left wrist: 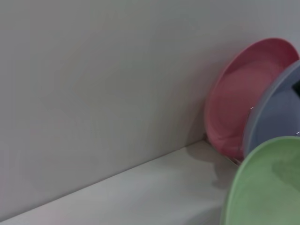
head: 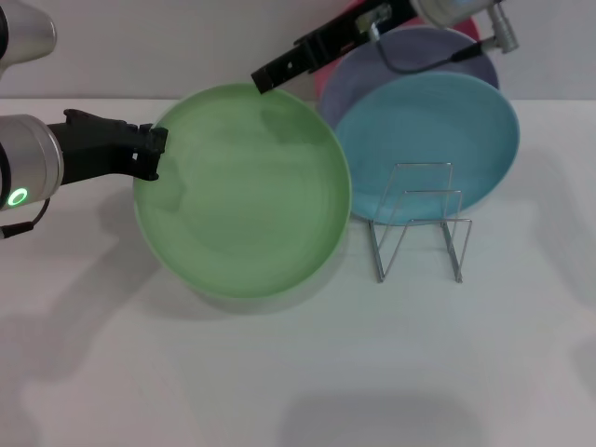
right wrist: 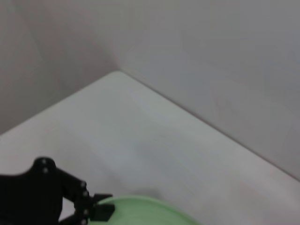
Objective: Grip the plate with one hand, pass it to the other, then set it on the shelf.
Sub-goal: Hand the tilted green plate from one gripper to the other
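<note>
The light green plate (head: pixel 244 191) is held tilted above the white table, left of the wire shelf (head: pixel 419 228). My left gripper (head: pixel 154 154), on the arm with the green ring, is shut on the plate's left rim. It also shows in the right wrist view (right wrist: pixel 96 212), clamped on the plate's edge (right wrist: pixel 140 211). My right gripper (head: pixel 265 79) reaches in from the upper right, with its tip right at the plate's top rim. The left wrist view shows part of the plate (left wrist: pixel 269 187).
A turquoise plate (head: pixel 438 140) leans behind the shelf, with a lavender plate (head: pixel 410 56) and a pink plate (head: pixel 324 79) behind it against the back wall. White table (head: pixel 298 372) spreads in front.
</note>
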{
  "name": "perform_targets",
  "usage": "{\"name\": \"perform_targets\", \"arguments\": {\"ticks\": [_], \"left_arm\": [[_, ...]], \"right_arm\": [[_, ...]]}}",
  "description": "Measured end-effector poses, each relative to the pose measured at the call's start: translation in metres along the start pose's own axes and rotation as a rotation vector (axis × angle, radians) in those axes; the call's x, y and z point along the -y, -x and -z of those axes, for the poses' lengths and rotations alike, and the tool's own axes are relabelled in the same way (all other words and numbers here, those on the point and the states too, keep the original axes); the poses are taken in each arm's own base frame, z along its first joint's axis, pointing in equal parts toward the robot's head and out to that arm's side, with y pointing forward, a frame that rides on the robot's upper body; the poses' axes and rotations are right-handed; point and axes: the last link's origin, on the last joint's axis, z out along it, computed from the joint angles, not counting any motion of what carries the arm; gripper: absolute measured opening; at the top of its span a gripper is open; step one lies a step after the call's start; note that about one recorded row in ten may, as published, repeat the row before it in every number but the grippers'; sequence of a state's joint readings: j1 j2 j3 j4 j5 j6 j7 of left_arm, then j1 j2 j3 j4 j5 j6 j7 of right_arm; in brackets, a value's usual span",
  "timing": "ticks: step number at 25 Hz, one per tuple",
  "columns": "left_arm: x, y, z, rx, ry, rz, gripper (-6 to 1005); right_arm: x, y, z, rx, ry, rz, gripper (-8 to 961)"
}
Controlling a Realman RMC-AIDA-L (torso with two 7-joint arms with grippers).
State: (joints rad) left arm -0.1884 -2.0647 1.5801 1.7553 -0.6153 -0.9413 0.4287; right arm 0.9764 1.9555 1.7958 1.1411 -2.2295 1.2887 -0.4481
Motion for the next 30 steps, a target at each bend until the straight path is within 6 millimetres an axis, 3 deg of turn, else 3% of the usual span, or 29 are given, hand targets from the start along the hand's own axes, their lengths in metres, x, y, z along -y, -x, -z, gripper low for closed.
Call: {"name": "perform_targets", "arguments": {"ticks": [5, 24, 30], "left_arm": [[-0.002, -0.002, 0.001, -0.007, 0.003, -0.004, 37], [-0.002, -0.004, 0.003, -0.016, 0.001, -0.006, 36], [-0.002, -0.005, 0.003, -0.018, 0.000, -0.005, 37]], "right_arm": [[-0.006, -0.006, -0.016, -0.041, -0.016, 0.047, 826], [-0.005, -0.005, -0.038, -0.053, -0.076, 0.093, 824], [-0.005, -0.004, -0.039, -0.043, -0.079, 0.119, 665]]}}
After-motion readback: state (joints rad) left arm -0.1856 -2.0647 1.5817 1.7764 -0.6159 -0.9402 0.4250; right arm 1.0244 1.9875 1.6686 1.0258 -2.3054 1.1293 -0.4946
